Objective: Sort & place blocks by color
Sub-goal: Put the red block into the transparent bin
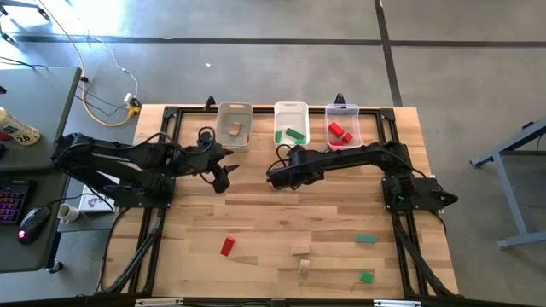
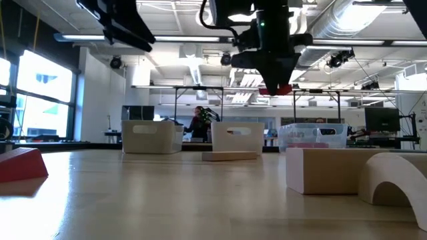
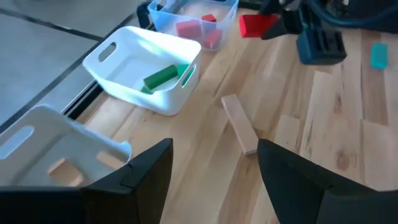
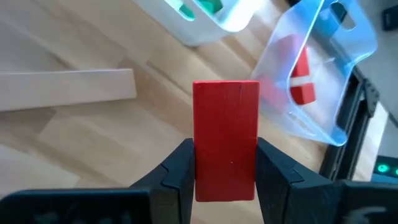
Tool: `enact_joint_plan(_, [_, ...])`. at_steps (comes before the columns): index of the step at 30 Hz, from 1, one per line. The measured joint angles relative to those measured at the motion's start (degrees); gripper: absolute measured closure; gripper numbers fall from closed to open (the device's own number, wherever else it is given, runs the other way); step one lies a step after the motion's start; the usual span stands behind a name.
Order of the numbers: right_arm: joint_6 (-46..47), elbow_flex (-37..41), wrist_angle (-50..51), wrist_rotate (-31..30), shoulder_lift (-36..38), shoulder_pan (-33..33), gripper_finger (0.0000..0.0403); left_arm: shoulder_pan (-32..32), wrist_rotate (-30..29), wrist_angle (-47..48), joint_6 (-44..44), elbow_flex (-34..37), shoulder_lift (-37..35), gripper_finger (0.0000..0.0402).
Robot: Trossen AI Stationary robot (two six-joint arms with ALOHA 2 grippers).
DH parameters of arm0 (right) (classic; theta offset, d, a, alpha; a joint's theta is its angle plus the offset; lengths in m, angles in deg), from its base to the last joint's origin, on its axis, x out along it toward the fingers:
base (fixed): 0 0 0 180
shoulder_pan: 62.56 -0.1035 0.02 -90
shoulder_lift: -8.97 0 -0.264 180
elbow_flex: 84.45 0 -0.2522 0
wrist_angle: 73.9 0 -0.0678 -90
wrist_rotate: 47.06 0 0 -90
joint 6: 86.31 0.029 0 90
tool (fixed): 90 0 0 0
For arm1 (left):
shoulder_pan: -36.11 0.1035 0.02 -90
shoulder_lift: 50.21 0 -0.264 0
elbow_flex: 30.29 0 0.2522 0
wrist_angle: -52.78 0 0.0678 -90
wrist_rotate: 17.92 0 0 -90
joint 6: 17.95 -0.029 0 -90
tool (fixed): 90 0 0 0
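Note:
My right gripper [image 4: 226,180] is shut on a red block [image 4: 226,124] above the table's far middle, in front of the white bin [image 1: 291,106] that holds green blocks and next to the clear bin [image 4: 348,37] that holds red ones. The low view shows the red block [image 2: 283,89] well above the tabletop. My left gripper [image 3: 214,174] hovers open with nothing between its fingers, near the left bin [image 1: 234,107] that holds a tan piece. A tan plank [image 3: 239,123] lies flat on the table between the two grippers. My right gripper pinches the red block's two long sides [image 4: 200,155] between its two fingers. The block's far end [image 4: 226,90] sticks out past the fingertips. The fingers slant down, coming from the table's right side. The block is lifted clear of the table.
Loose blocks lie on the near half of the table: a red one [image 1: 227,246], a tan one [image 1: 299,250], a tan arch [image 1: 304,266] and two green ones [image 1: 365,240] [image 1: 366,276]. The three bins stand in a row along the far edge.

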Motion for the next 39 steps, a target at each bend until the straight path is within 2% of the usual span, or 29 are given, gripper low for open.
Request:
enact_joint_plan(8, [-2.04, 0.02, 0.19, -2.5, 0.99, 2.81, 0.03, 5.47, 4.51, -6.89, -1.64, 0.0, 6.1, 0.0182])
enact_joint_plan(13, [-5.97, 0.02, 0.18, -3.8, 1.39, 4.72, 0.03, 8.47, 10.75, -11.9, -1.04, 0.0, 8.15, 0.0182])
enact_joint_plan(18, [-10.47, 0.02, 0.18, -4.45, 1.51, 7.92, 0.03, 10.37, 14.62, -17.35, -1.03, -0.01, 10.35, 0.0182])
enact_joint_plan(27, [-19.54, 0.02, 0.18, -4.75, 1.53, 14.53, 0.03, 11.97, 18.17, -23.95, -1.0, -0.02, 15.46, 0.0182])
enact_joint_plan(35, [-26.63, 0.07, 0.13, -5.08, 1.72, 18.79, 0.03, 11.92, 18.36, -26.61, -1.02, -0.02, 19.0, 0.0182])
enact_joint_plan(39, [-27.05, 3.9, 0.03, -5.95, 5.26, 19.63, 0.03, 12.03, 18.17, -27.9, -1.02, -0.02, 20.34, 0.0182])
